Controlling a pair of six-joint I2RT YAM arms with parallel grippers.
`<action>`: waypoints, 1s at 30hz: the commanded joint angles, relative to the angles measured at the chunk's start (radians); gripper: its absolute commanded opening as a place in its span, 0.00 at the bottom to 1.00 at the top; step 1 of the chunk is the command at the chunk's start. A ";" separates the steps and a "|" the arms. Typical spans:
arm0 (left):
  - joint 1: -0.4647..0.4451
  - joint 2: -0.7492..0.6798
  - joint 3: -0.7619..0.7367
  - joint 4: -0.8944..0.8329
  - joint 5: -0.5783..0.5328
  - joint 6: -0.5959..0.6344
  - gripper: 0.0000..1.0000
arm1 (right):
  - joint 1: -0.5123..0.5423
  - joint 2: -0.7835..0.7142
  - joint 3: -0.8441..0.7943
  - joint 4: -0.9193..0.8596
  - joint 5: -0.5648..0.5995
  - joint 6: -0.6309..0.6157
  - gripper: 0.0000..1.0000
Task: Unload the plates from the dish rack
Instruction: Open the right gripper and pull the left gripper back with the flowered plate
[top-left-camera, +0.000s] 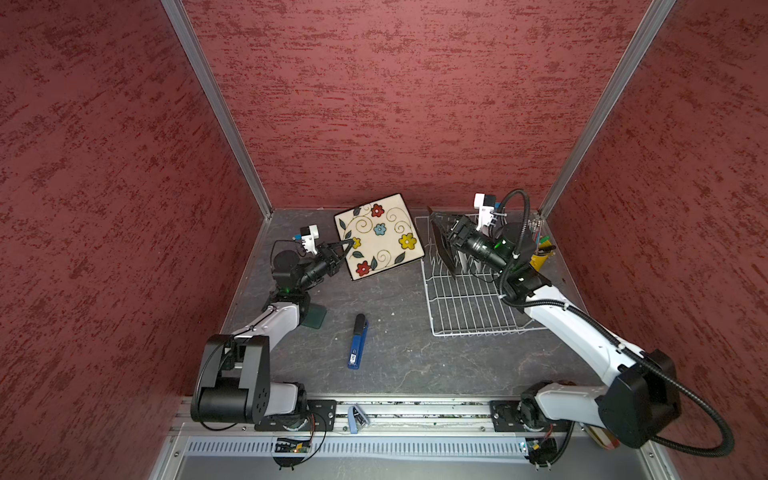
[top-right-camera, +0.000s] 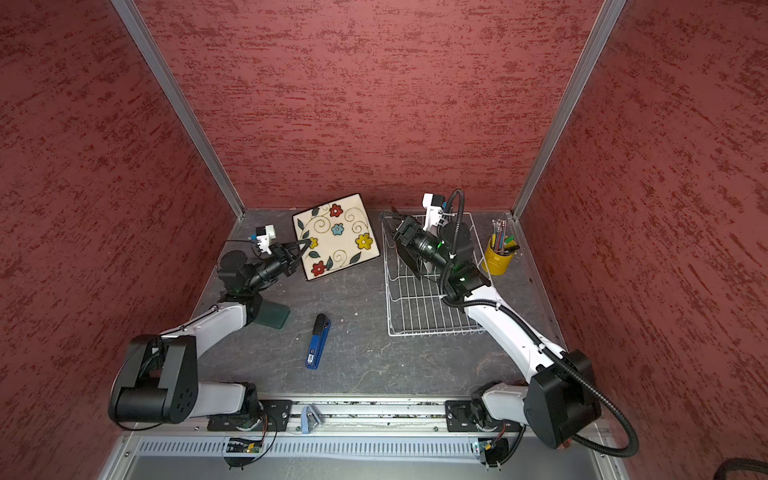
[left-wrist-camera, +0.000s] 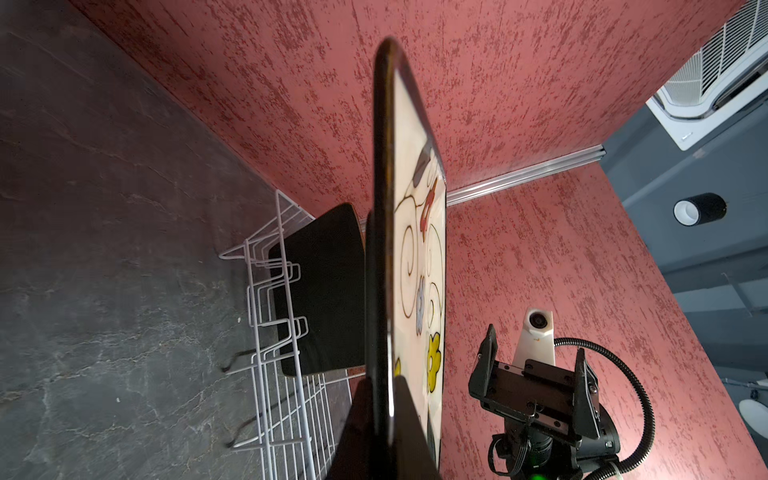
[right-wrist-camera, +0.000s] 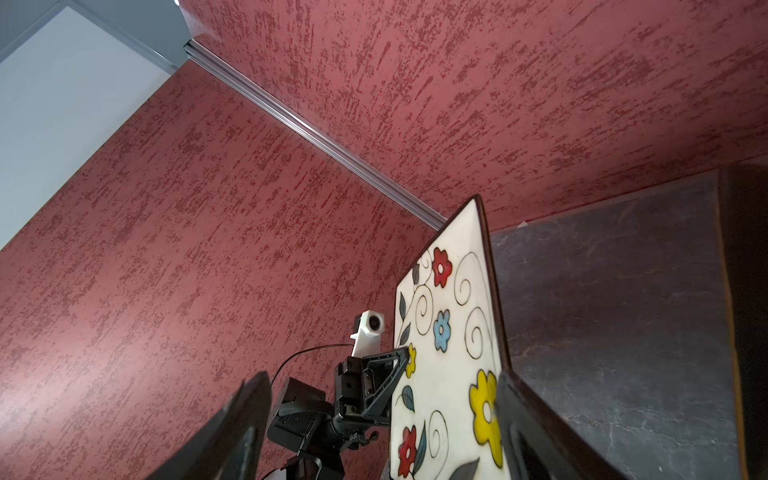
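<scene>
A square plate with a cream flowered face (top-left-camera: 380, 237) (top-right-camera: 338, 237) is held tilted just left of the dish rack (top-left-camera: 469, 309) (top-right-camera: 419, 313). My left gripper (top-left-camera: 350, 244) (top-right-camera: 304, 246) (left-wrist-camera: 386, 424) is shut on its near left edge. The left wrist view shows this plate edge-on (left-wrist-camera: 384, 208). A second square plate stands upright in the far end of the rack, its dark back (top-left-camera: 444, 253) (top-right-camera: 406, 255) (left-wrist-camera: 320, 291) facing left. My right gripper (top-left-camera: 444, 232) (top-right-camera: 397, 232) (right-wrist-camera: 382, 432) hovers open at that plate's top edge. Nothing lies between its fingers (right-wrist-camera: 245, 424).
A blue stapler (top-left-camera: 358, 340) (top-right-camera: 318, 343) lies mid-table. A dark green slab (top-left-camera: 314, 318) (top-right-camera: 274, 315) sits partly under my left arm. A yellow cup of pens (top-right-camera: 498, 257) stands right of the rack. Red walls close in on three sides.
</scene>
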 joint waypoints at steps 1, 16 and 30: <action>0.022 -0.052 0.011 0.201 0.000 -0.045 0.00 | -0.009 -0.007 0.029 -0.037 0.019 -0.024 0.85; 0.100 -0.071 -0.092 0.137 -0.122 -0.011 0.00 | -0.021 -0.044 0.001 -0.055 0.032 -0.030 0.85; 0.110 -0.004 -0.177 0.137 -0.296 0.016 0.00 | -0.025 -0.098 -0.063 -0.071 0.074 -0.047 0.85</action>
